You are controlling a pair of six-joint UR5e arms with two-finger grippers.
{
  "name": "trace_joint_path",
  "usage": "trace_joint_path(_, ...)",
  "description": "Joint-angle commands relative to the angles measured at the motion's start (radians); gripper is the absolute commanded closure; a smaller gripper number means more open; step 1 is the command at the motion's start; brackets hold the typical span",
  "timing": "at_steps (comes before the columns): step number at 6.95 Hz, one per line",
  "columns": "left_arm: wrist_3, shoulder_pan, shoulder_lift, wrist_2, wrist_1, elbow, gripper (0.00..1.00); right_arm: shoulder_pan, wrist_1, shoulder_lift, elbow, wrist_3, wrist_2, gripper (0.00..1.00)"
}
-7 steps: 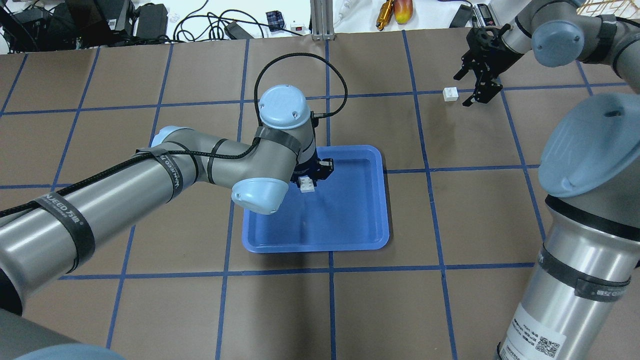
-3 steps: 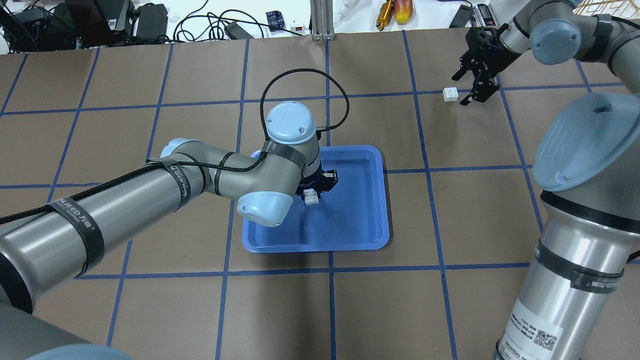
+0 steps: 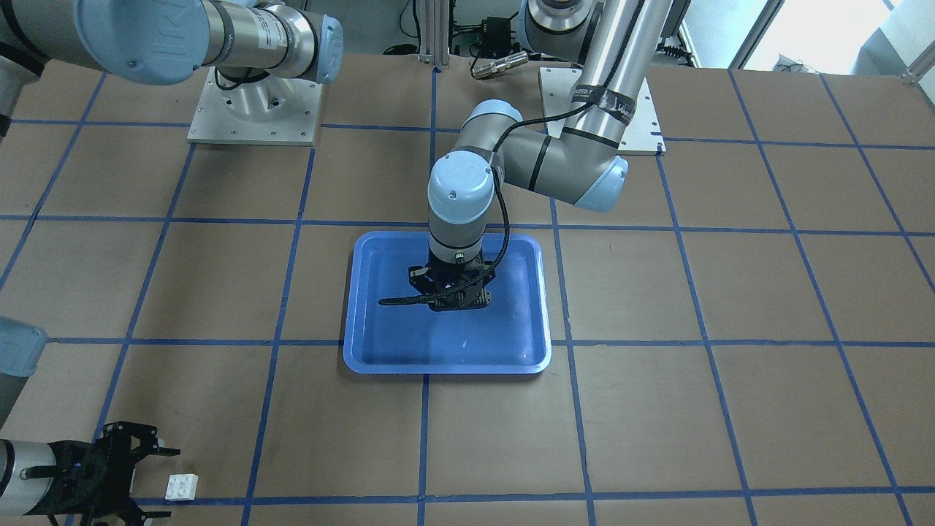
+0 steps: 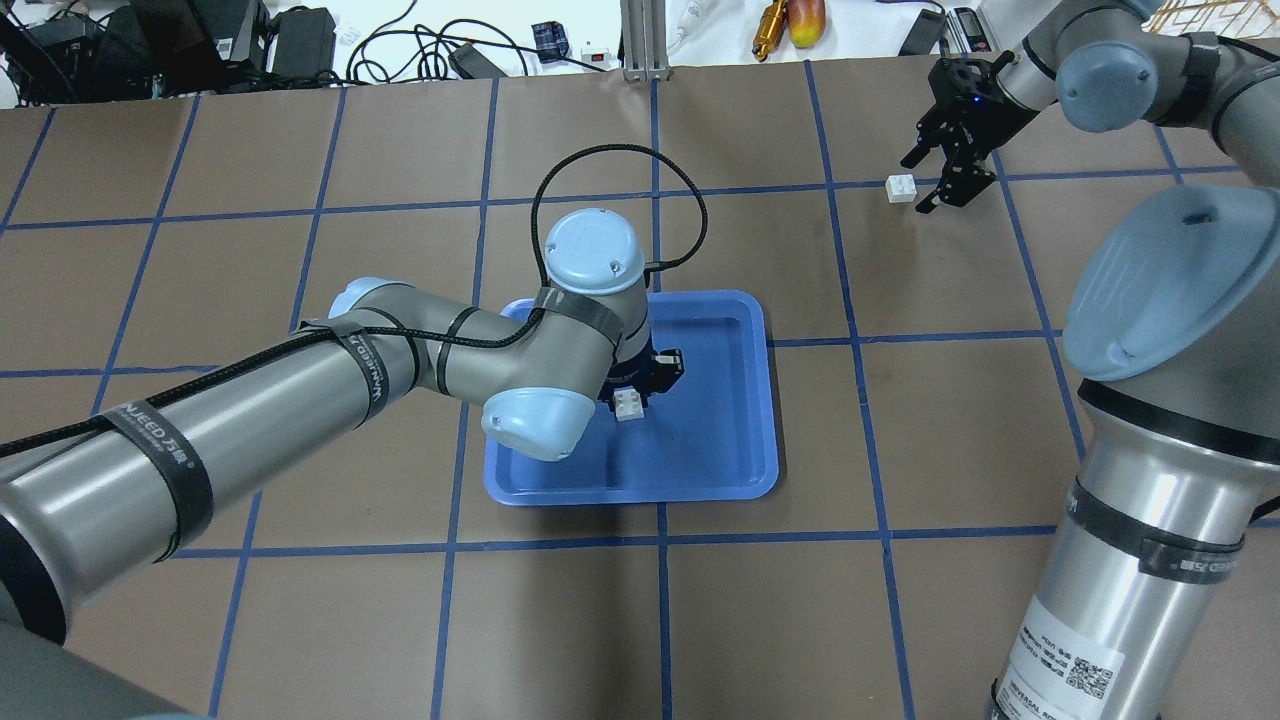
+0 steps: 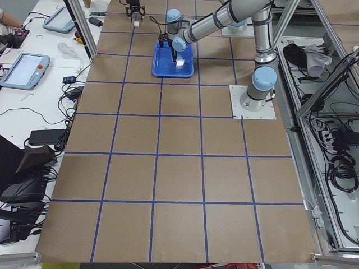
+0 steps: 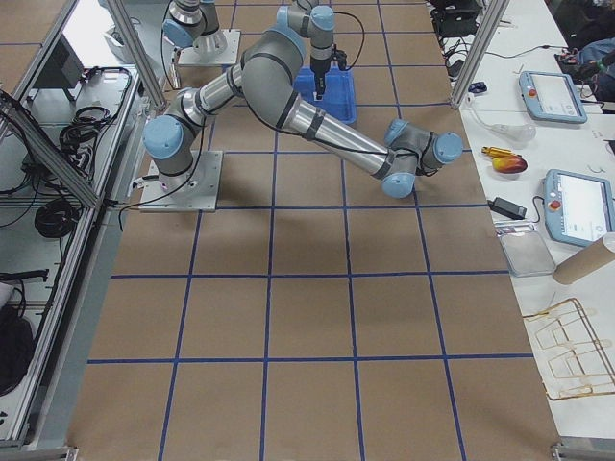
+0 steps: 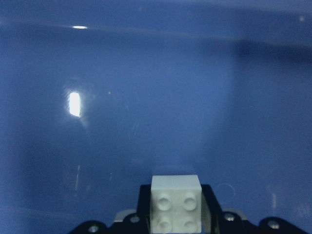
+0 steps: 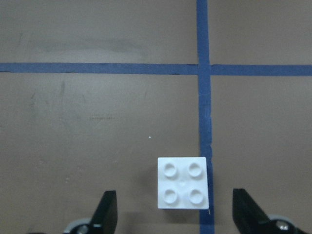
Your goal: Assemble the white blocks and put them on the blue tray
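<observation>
The blue tray point(image 4: 720, 440) lies mid-table and also shows in the front view point(image 3: 445, 367). My left gripper point(image 4: 640, 385) is shut on one white block point(image 4: 629, 404) and holds it studs-up over the tray's middle. The left wrist view shows this block point(image 7: 175, 202) between the fingers against the tray floor. In the front view the left gripper point(image 3: 456, 296) hides it. The other white block point(image 4: 901, 188) sits on the table at the far right. My right gripper point(image 4: 922, 183) is open beside it, and the block point(image 8: 183, 183) lies between and just ahead of the fingers point(image 8: 105, 217).
Cables, boxes and a yellow-red object point(image 4: 800, 20) lie beyond the table's far edge, next to an aluminium post point(image 4: 640, 40). The arms' base plates point(image 3: 252, 109) stand on the robot's side. Blue tape lines point(image 4: 660, 540) cross the brown table.
My left gripper has carried the white block toward the robot and slightly right over the tray. My right gripper has moved slightly down and closer, staying open by the other block.
</observation>
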Motion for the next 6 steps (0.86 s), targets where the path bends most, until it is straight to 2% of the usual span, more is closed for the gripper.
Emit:
trace_joint_path(1, -0.018, -0.003, -0.003, 0.002, -0.004, 0.0, 0.52, 0.0, 0.0, 0.001, 0.0, 0.0, 0.0, 0.25)
trace_joint_path(2, -0.021, -0.003, -0.006, 0.003, -0.004, -0.001, 0.22, 0.0, 0.0, 0.001, 0.0, 0.0, 0.002, 0.3)
trace_joint_path(3, -0.021, -0.003, -0.009, 0.005, -0.002, 0.0, 0.15, 0.0, 0.0, 0.001, 0.0, 0.0, 0.0, 0.38)
trace_joint_path(5, -0.021, -0.003, -0.003, 0.005, -0.002, 0.004, 0.13, 0.0, 0.0, -0.004, -0.002, 0.0, -0.001, 0.78)
trace_joint_path(6, -0.009, 0.012, 0.025, -0.001, -0.024, 0.005, 0.08, 0.0, 0.002, -0.005, -0.003, 0.0, -0.003, 0.9)
